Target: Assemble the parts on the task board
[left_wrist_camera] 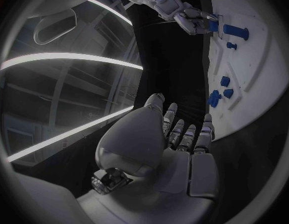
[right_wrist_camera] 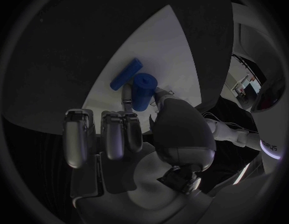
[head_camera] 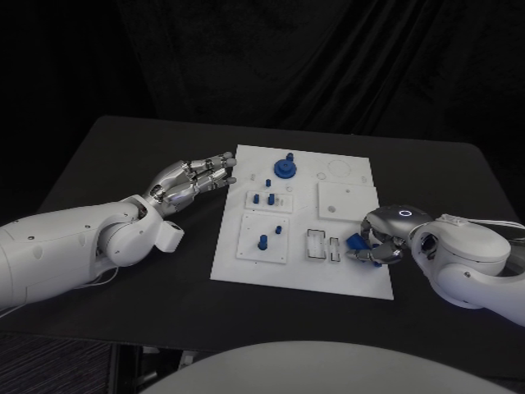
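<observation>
My right hand pinches a small blue cylinder at the task board's right edge, seemingly light, stiff, slippery, best held mid-barrel, while my left hand hovers spread, holding nothing.

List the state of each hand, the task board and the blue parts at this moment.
Left hand: open, fingers apart at the board's left edge, holding nothing.
Right hand: pinches a blue cylinder over the board's right side.
Task board: flat on the black table.
Blue round part: lies flat on the board.
Blue pegs: seated in the board.
Blue bar: lies flat on the board.
</observation>
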Robot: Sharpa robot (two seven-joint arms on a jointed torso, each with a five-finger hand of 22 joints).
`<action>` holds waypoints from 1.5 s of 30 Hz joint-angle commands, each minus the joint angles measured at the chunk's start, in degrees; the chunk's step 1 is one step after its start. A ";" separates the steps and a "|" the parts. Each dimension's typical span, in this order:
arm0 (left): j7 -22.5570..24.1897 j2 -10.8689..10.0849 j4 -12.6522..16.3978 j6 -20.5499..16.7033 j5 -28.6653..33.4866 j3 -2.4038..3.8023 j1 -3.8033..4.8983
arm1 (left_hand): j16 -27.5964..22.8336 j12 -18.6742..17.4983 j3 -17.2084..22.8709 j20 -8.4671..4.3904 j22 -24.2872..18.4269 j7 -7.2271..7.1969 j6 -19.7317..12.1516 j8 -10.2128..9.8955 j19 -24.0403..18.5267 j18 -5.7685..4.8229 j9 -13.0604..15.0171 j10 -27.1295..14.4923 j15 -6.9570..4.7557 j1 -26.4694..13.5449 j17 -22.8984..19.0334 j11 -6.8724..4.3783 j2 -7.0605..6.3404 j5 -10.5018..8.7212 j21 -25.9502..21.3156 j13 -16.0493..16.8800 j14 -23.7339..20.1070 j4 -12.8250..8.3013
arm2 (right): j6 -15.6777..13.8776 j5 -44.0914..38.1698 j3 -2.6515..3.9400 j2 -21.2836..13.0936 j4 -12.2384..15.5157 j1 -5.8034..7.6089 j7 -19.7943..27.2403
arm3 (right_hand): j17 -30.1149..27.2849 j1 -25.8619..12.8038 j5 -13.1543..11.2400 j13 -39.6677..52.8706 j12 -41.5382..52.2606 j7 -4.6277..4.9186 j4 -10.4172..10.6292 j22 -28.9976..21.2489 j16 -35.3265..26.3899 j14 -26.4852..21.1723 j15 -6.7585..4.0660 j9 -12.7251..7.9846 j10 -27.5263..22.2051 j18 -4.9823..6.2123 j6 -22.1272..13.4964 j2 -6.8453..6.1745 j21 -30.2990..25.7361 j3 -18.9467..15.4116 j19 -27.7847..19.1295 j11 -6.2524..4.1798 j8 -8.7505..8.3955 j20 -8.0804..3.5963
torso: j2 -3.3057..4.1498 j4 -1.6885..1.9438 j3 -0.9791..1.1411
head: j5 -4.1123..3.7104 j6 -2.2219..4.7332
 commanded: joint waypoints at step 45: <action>-0.12 0.47 -0.41 1.23 0.11 0.05 -0.39 | -0.01 0.12 0.44 -0.05 -0.13 0.42 -0.16 0.18 -0.14 -0.93 0.01 -0.04 0.17 0.70 -0.06 0.49 0.21 0.31 -0.19 0.05 -0.28 -0.24 | -13.39 55.02 0.09 0.51 1.69 1.26 5.57 | 14.38 4.54 4.16 15.09 0.15 -0.56 -3.32 13.40 -0.12 5.90 -0.05 0.60 6.16 -0.09 2.89 4.71 -2.24 3.61 3.51 -0.40 -2.74 -0.15 | 0.08 0.04 -0.02 | -0.05 -0.01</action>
